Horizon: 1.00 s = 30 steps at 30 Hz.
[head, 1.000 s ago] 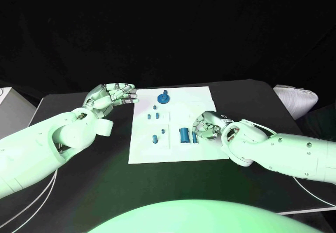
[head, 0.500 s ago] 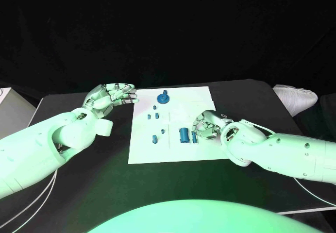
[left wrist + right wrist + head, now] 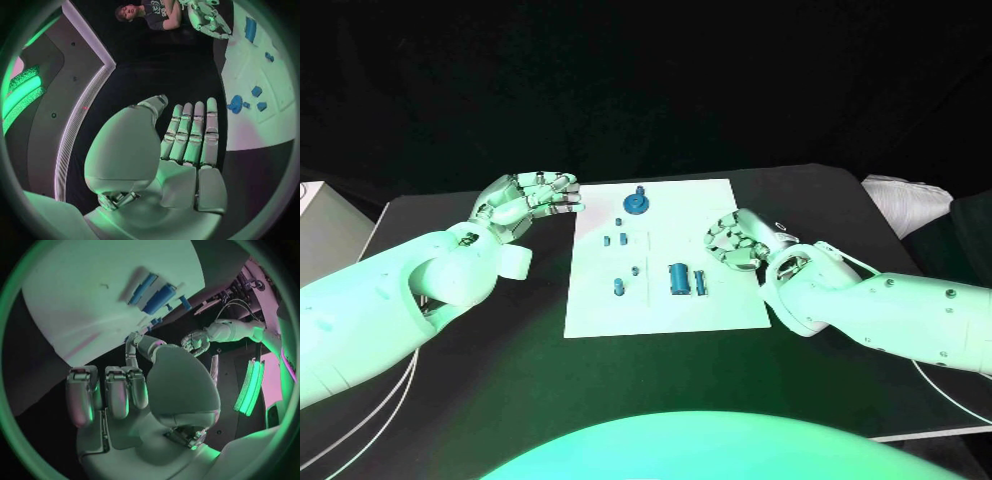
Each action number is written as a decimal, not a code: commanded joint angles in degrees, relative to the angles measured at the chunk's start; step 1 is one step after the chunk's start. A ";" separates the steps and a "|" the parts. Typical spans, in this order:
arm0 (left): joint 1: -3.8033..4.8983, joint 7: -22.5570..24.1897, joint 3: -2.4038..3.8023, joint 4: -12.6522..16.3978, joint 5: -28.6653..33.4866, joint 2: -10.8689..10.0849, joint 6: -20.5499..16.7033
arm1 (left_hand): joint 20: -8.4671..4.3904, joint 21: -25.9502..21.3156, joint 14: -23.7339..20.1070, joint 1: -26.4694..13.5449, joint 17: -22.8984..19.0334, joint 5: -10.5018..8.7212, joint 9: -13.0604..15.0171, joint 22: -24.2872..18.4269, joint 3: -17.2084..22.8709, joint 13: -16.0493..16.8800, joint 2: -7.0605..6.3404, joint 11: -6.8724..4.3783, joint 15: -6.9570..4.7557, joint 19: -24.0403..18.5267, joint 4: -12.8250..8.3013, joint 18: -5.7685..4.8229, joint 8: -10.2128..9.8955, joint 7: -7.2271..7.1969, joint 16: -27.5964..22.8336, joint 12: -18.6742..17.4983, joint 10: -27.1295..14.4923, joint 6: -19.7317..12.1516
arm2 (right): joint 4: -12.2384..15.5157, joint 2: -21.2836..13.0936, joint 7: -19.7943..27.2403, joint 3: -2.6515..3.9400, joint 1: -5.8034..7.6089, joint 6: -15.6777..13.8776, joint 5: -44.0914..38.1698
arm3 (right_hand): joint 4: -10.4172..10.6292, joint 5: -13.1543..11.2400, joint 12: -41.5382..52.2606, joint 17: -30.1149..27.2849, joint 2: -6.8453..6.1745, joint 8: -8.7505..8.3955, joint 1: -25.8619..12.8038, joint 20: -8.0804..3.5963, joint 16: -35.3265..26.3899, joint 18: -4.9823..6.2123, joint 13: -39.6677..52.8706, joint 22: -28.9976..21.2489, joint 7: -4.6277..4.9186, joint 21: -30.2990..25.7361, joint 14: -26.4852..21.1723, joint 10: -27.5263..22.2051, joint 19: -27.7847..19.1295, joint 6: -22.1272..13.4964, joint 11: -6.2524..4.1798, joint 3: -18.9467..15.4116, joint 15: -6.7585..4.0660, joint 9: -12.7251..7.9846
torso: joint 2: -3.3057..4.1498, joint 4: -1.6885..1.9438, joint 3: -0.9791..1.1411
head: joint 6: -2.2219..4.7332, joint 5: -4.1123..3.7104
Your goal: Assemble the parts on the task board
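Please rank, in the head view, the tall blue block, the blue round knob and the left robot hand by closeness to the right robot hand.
From the right robot hand:
1. Tall blue block, just beside it, mid-board.
2. Blue round knob, at the board's far edge.
3. Left robot hand, beyond the board's other side.

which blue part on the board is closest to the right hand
The slim blue bar lying beside the thicker blue cylinder. It sits on the board's right side, just below the right hand; the other parts lie further left.
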 commanded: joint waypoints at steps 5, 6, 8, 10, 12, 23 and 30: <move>-0.09 1.24 0.00 -1.67 0.33 1.20 0.31 | 0.05 -0.22 -0.35 0.33 0.09 0.07 -0.09 -0.10 0.02 -0.04 -0.18 0.24 -0.12 0.49 0.34 0.55 -0.03 0.13 -0.21 -0.28 -0.29 -0.48 | -2.77 0.04 15.62 0.60 1.71 -3.43 22.98 | 1.51 1.80 -8.03 10.59 -0.20 -1.14 -0.07 1.25 -2.52 1.80 11.66 11.24 0.78 -12.18 4.80 2.12 3.11 -1.81 1.04 0.32 1.16 -1.26 | -0.70 -0.37 -0.09 | 0.01 0.16; -0.10 1.36 -0.02 -1.98 0.41 1.43 0.12 | 0.05 -0.24 -0.35 0.42 0.09 0.08 -0.11 -0.11 0.05 -0.03 -0.14 0.21 -0.13 0.50 0.32 0.56 -0.06 0.09 -0.22 -0.27 -0.25 -0.54 | -3.59 0.26 17.03 0.69 1.86 -2.96 25.70 | 1.74 1.88 -10.85 8.53 -0.28 -1.14 0.06 1.44 -3.99 2.51 10.39 9.97 0.92 -16.45 4.15 0.74 2.15 -1.98 1.13 0.37 1.19 -1.44 | -0.83 -0.46 -0.10 | 0.01 0.23; -0.11 1.92 -0.12 -3.13 0.71 2.25 -0.73 | 0.05 -0.32 -0.30 0.63 0.11 0.10 -0.16 -0.16 0.13 0.01 -0.05 0.12 -0.17 0.50 0.28 0.55 -0.13 -0.02 -0.24 -0.18 -0.04 -0.69 | -6.88 1.31 21.28 1.05 2.23 -0.78 34.64 | 2.35 2.44 -23.95 0.04 -0.46 -0.90 0.54 1.69 -11.02 5.41 3.95 3.52 1.26 -35.17 1.25 -5.84 -2.17 -2.96 1.49 0.85 1.47 -1.74 | -1.23 -0.65 -0.14 | 0.10 0.43; -0.11 2.42 -0.24 -4.09 0.98 2.86 -1.46 | 0.05 -0.41 -0.26 0.75 0.11 0.10 -0.20 -0.21 0.19 0.04 0.01 0.04 -0.21 0.48 0.30 0.55 -0.17 -0.09 -0.30 -0.09 0.19 -0.79 | -9.48 2.27 23.85 1.35 2.38 0.84 40.44 | 2.61 2.76 -32.79 -6.01 -0.61 -0.49 0.81 1.90 -16.78 6.98 -0.91 -1.31 1.42 -47.06 -1.17 -10.45 -4.86 -3.59 1.70 1.19 1.60 -1.73 | -1.81 -0.94 -0.20 | 0.60 0.78; -0.11 3.03 -0.35 -5.19 1.23 3.46 -2.48 | 0.06 -0.53 -0.24 0.88 0.09 0.09 -0.23 -0.28 0.26 0.07 0.07 -0.06 -0.25 0.41 0.33 0.54 -0.19 -0.22 -0.44 0.03 0.52 -0.86 | -12.32 3.45 26.28 1.79 2.48 2.78 46.11 | 2.87 3.83 -53.29 -18.60 -0.92 0.06 1.11 2.43 -30.47 9.65 -13.15 -11.05 1.81 -68.76 -7.65 -21.07 -10.91 -5.15 2.00 1.90 2.13 -1.57 | -2.16 -1.15 -0.20 | 1.61 1.06; -0.07 6.30 -0.54 -12.44 3.09 7.32 -8.15 | 2.01 -7.18 -3.02 1.49 -2.24 0.01 -2.52 -4.28 1.21 -0.50 -0.27 1.40 1.61 -5.54 1.83 -0.01 -1.87 -2.08 -8.96 -5.08 0.37 -3.70 | -23.36 9.53 33.55 3.53 2.51 12.12 59.07 | 3.75 6.33 -80.89 -40.55 -1.21 -1.72 1.65 7.88 -67.30 9.47 -51.16 -30.53 4.65 -84.15 -23.21 -22.85 -22.53 -8.77 6.16 1.16 7.87 -4.17 | -4.02 -1.98 0.46 | 3.95 2.25; 0.26 4.12 -1.07 -12.39 2.19 7.51 -6.81 | -14.44 -14.51 -47.50 -29.65 -15.48 -13.53 -19.34 -15.68 -21.73 -4.15 8.94 -10.04 -8.61 -50.07 -12.34 -9.71 -12.96 -12.78 -24.83 -11.70 -56.11 -50.59 | -22.86 9.65 30.14 3.76 2.43 7.58 55.08 | -1.14 -9.87 -89.80 -74.91 9.97 -15.06 -25.49 -1.72 -89.77 -0.82 -74.90 -74.95 -5.42 -87.64 -83.92 -84.02 -83.92 -59.26 -0.43 -32.18 3.79 -29.77 | -3.62 -1.79 0.27 | 4.29 2.21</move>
